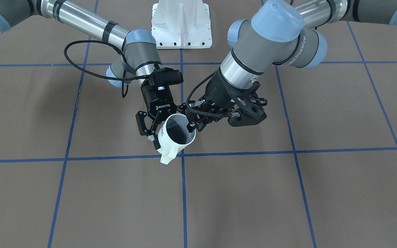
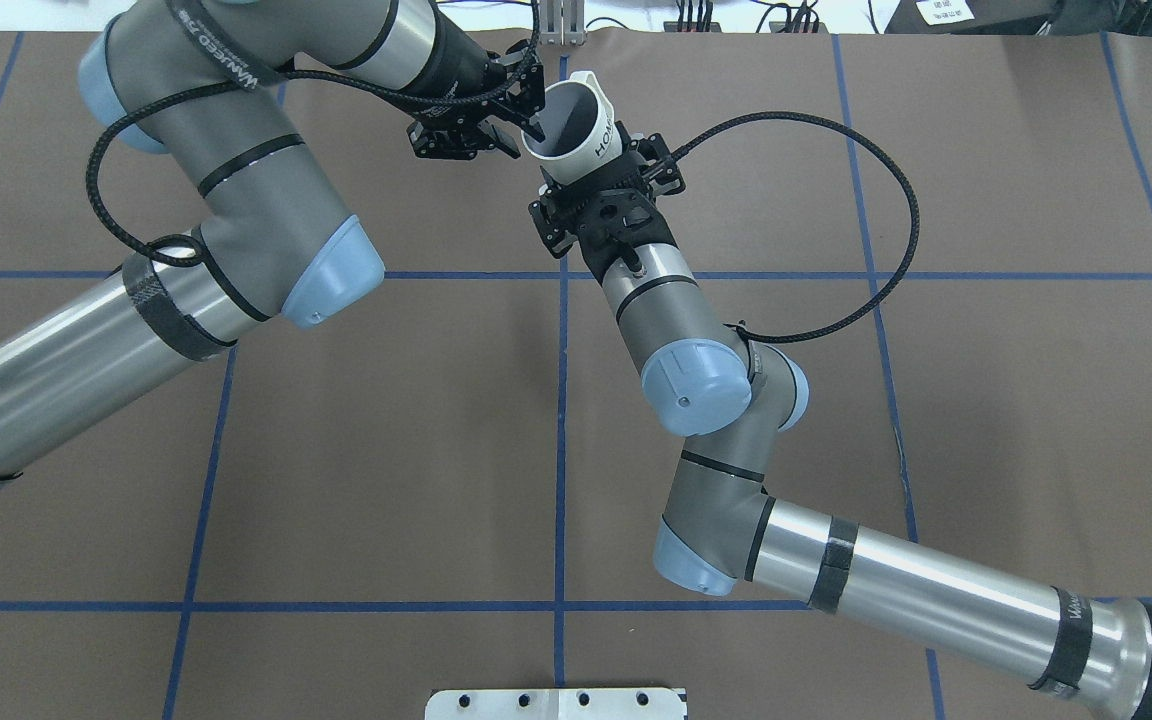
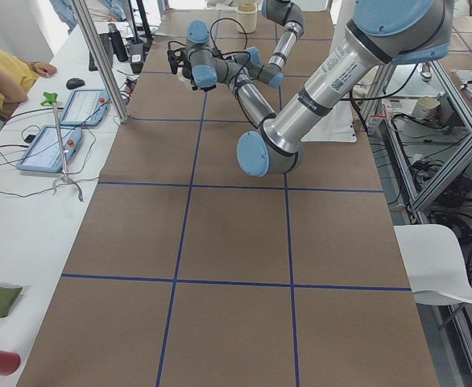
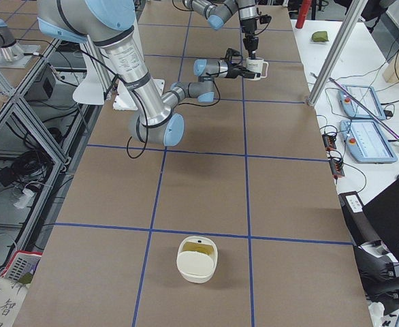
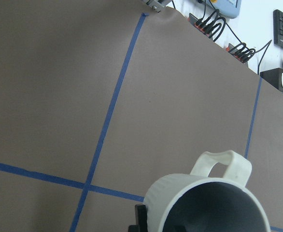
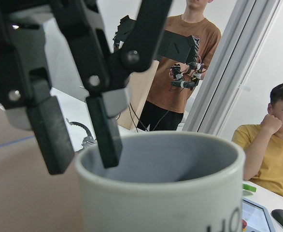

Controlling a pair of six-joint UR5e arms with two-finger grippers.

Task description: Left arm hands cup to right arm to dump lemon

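Observation:
The white cup (image 1: 171, 142) hangs tilted above the brown table, handle toward the operators' side, "HOME" on its side (image 2: 603, 142). My left gripper (image 1: 191, 129) straddles its rim; in the right wrist view one slim finger (image 6: 105, 130) is inside the cup (image 6: 170, 193) and the other outside. My right gripper (image 1: 168, 130), marked ROBOTIQ, spans the lower body, and a black finger (image 5: 140, 218) lies against the cup's side (image 5: 180, 203). The lemon is out of view; the cup's inside shows only grey.
A white bowl (image 4: 197, 259) with a yellowish inside sits near the table's right end. The white base plate (image 1: 181, 24) is at the robot's side. Two people (image 6: 185, 63) stand and sit beyond the table. Tablets (image 4: 366, 139) and a pole (image 4: 336, 54) line the operators' edge.

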